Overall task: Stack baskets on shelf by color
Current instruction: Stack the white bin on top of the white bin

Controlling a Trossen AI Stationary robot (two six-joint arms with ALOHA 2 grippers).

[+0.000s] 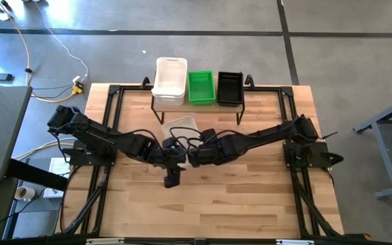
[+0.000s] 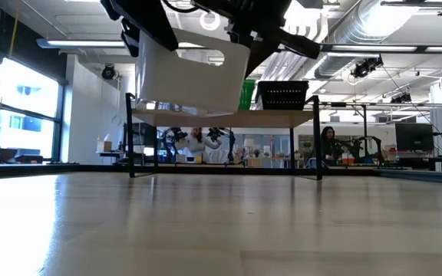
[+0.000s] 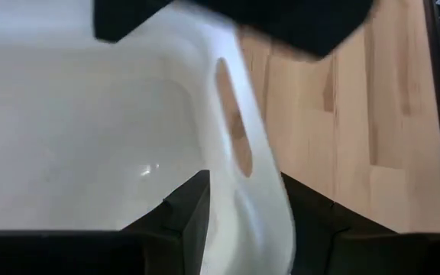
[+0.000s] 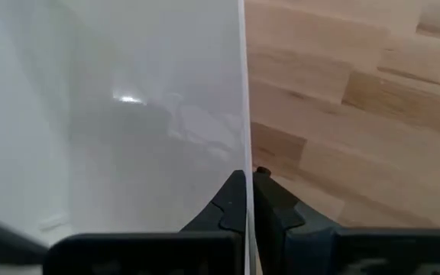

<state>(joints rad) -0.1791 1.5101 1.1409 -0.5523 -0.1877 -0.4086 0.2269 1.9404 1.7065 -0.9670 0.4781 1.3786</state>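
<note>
White basket [image 1: 181, 124] empty, right arm gripping

Wooden table [image 1: 250, 204], shelf [image 1: 196, 106] carrying white [image 1: 170, 80], green [image 1: 201, 87], black baskets [image 1: 230, 87]

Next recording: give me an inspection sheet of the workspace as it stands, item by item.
Surface: wooden table, bare at the front.
Job's things: white baskets, green basket and black basket on the shelf; another white basket held in the air.
Clutter: nothing seen.
Grippers: left gripper is part open around that basket's handle rim; right gripper is shut on its wall.
Cables: yellow cable and white cable on the floor.
Surroundings: people beyond the table.
</note>
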